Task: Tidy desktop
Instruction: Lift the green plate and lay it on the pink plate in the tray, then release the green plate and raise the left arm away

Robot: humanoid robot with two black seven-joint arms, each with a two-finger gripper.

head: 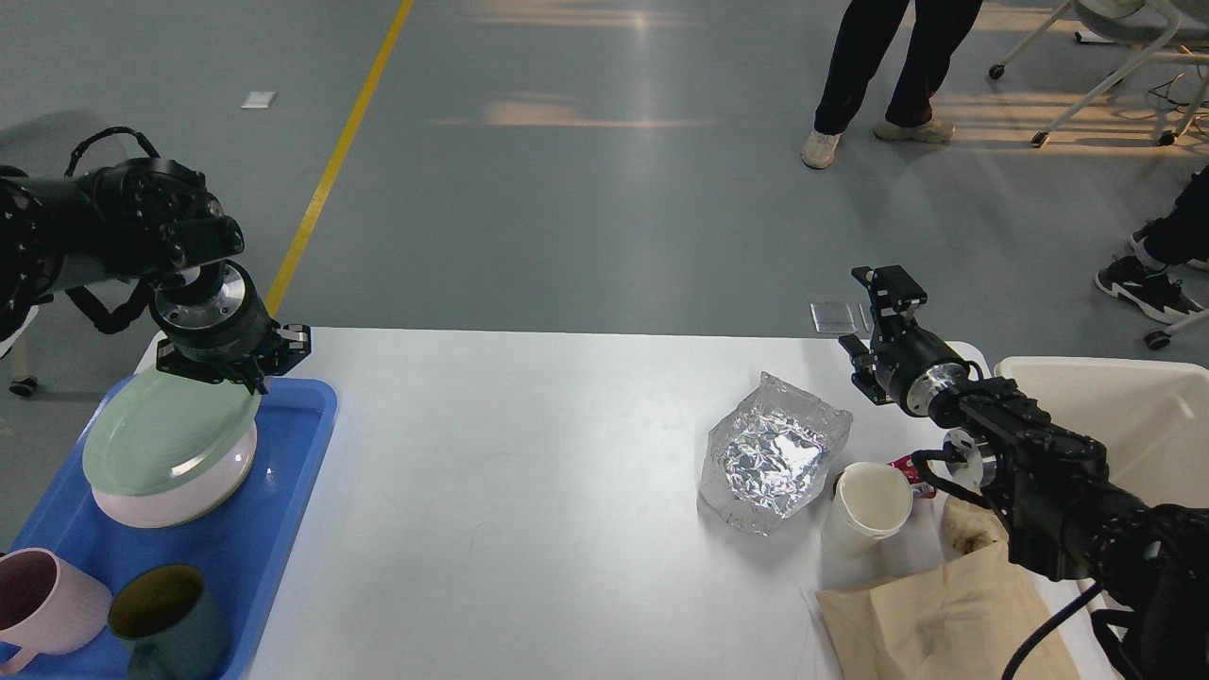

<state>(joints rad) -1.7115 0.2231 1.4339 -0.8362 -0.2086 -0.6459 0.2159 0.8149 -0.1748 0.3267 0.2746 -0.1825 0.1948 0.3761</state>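
Note:
The white desktop (519, 472) carries a crumpled silver foil bag (774, 453), a white paper cup (869, 505) upright beside it, a small red wrapper (912, 468) and a brown paper bag (945, 614) at the front right. My left gripper (234, 376) points down at the far rim of a pale green plate (165, 430), which is tilted over a white bowl (179, 496) in the blue tray (283, 529). Its fingers are hidden, so I cannot tell its grip. My right gripper (871, 321) hovers open and empty over the far right edge, beyond the foil bag.
A pink mug (47, 595) and a dark green mug (170, 614) stand at the front of the tray. A cream-white bin (1124, 416) sits off the desktop's right edge. People's legs and chair wheels are on the floor beyond.

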